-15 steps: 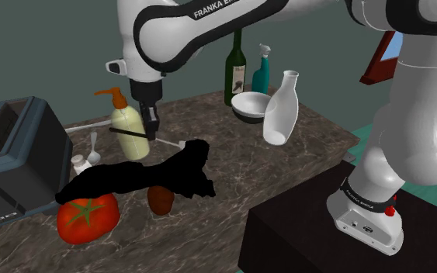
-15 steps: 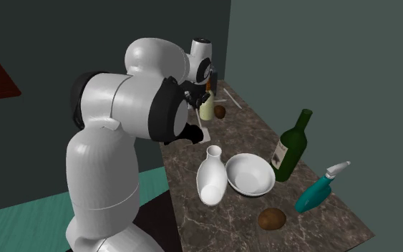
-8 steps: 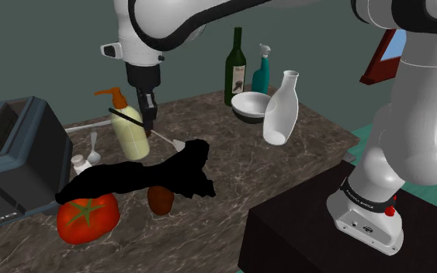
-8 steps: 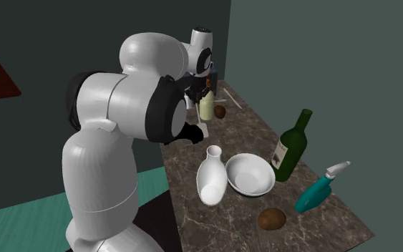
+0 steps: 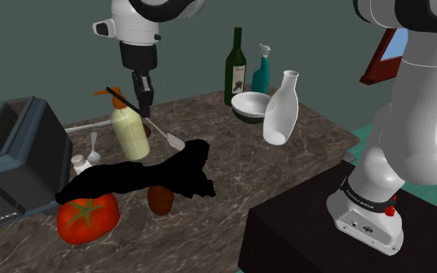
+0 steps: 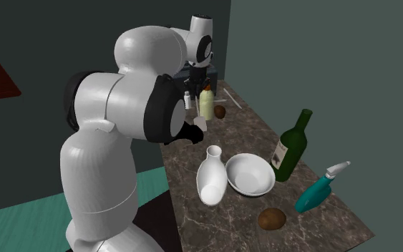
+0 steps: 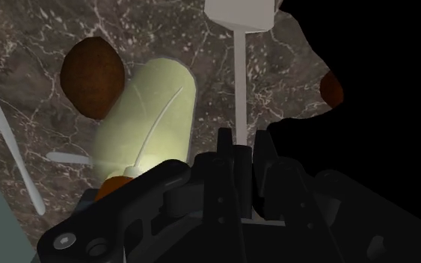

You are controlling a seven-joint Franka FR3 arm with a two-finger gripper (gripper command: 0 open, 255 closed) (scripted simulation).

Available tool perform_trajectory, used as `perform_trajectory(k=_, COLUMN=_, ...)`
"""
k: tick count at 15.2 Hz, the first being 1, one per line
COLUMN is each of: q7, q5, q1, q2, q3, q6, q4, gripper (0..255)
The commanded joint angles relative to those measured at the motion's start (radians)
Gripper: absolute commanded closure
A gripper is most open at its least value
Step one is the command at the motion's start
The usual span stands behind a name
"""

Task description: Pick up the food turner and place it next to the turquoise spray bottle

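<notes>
From my remote seat I see the gripper (image 5: 143, 107) high above the marble counter (image 5: 232, 155), its fingers closed narrow around the food turner (image 5: 162, 133). The wrist view confirms it: the two black fingers (image 7: 227, 157) pinch the turner's dark handle, with the white blade pointing away from the hand. In the shoulder view the turner hangs at a slant. Its dark handle sticks up toward that view's left, and the blade dips low toward the counter, just beside the pale yellow pump bottle (image 5: 130, 132). I cannot tell whether the blade touches the marble. The turquoise spray bottle (image 5: 261, 70) stands at the far edge of the counter, well apart from the turner, next to a green wine bottle (image 5: 234, 70) and behind a white bowl (image 5: 249, 105) and a white vase (image 5: 281, 108). Nearer the camera lie a tomato (image 5: 88, 217) and a brown lump (image 5: 160, 200), partly bordered by a black area (image 5: 147, 178). A dark toaster (image 5: 15, 155) sits at the shoulder view's left.
</notes>
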Motion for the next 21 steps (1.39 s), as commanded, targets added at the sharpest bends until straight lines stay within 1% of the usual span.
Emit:
perform_trajectory(k=1, q7=0.003, q5=-0.001, q1=0.001, q2=0.002, q3=0.000, q6=-0.028, q4=0.029, gripper=255)
perform_trajectory(k=12, q7=0.020, q5=-0.009, q1=0.007, q2=0.023, q3=0.002, q6=-0.184, q4=0.207, gripper=255)
perform_trajectory(k=21, q7=0.039, q5=-0.023, q1=0.020, q2=0.075, q3=0.004, q6=-0.330, q4=0.406, gripper=255)
